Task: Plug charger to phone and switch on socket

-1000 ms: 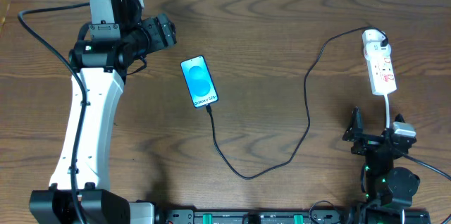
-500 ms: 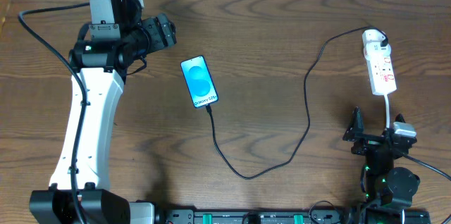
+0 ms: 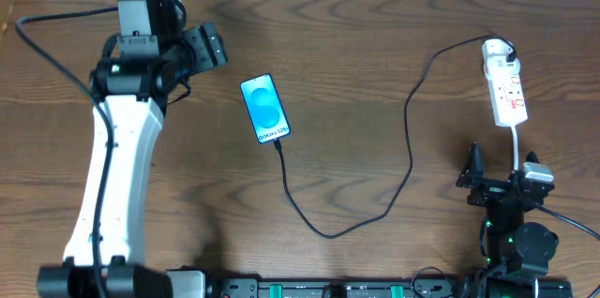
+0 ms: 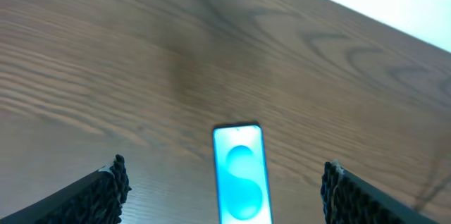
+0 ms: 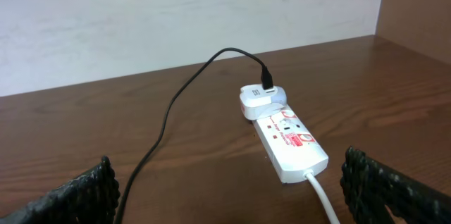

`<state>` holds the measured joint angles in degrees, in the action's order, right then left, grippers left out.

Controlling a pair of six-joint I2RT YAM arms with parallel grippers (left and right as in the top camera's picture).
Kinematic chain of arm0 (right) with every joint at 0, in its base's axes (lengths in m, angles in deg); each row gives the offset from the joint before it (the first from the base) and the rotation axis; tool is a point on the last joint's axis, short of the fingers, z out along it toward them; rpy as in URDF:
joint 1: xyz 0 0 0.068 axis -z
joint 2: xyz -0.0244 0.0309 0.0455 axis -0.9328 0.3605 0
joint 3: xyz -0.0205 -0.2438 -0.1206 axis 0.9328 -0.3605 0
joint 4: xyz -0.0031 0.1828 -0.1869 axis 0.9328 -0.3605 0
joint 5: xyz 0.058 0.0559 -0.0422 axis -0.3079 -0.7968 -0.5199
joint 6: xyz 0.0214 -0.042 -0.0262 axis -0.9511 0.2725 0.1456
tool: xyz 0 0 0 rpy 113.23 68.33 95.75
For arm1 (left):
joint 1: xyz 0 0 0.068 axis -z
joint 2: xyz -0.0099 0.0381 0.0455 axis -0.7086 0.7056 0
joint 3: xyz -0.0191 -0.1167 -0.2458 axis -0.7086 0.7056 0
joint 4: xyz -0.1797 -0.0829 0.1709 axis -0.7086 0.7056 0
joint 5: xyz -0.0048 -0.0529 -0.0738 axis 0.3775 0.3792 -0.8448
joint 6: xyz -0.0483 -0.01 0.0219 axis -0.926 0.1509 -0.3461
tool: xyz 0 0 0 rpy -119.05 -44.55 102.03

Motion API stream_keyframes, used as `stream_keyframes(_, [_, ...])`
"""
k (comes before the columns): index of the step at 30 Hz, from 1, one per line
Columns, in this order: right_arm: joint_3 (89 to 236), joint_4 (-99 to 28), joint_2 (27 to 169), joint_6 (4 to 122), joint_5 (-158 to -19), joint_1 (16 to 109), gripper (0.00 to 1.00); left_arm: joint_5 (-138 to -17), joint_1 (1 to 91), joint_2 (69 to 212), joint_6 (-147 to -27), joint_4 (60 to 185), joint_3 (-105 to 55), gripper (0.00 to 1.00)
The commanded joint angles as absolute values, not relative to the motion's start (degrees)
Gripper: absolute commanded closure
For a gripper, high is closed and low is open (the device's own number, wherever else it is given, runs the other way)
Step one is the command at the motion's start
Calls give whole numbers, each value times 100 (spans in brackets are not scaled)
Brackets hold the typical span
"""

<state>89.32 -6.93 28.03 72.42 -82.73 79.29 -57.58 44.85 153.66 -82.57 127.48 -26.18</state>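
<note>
The phone (image 3: 265,108) lies screen-up at centre left, its blue screen lit. It also shows in the left wrist view (image 4: 242,175). The black charger cable (image 3: 410,153) runs from the phone's near edge, loops toward the front and climbs to a white adapter (image 5: 261,98) on the far end of the socket (image 3: 506,87). The white socket strip also shows in the right wrist view (image 5: 289,136), and I cannot tell its switch state. My left gripper (image 3: 208,47) is open and empty, up and left of the phone. My right gripper (image 3: 502,165) is open and empty, just in front of the socket.
The socket's white lead (image 3: 518,148) runs from the strip toward my right arm. A white wall (image 5: 176,20) stands behind the table's far edge. Bare wooden tabletop (image 3: 356,73) lies between the phone and the socket.
My left gripper has drawn back a little to the left, away from the phone. The right arm, phone, cable and socket have not moved.
</note>
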Motion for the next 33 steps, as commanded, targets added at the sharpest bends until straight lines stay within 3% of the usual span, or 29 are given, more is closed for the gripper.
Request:
stream_keyframes(1, [8908,-701,2768,7157,-8203,7892,1,-5194,4492,14748,-8141,12527,-2295,12])
stream_keyframes(9, [8908,-701,2768,7155,-8203,7892,1,-5201,4494,13395,-7013,11222,-920,12])
stream_keyframes(22, [8908,-701,2768,7155,-8203,7892,1,-5194,4487,10346,-5898,8975,2842,11])
stream_keyframes(33, [8908,-701,2768,7155,-8203,7892,1,-5072,4487,8324,-5901,8602,5003,12])
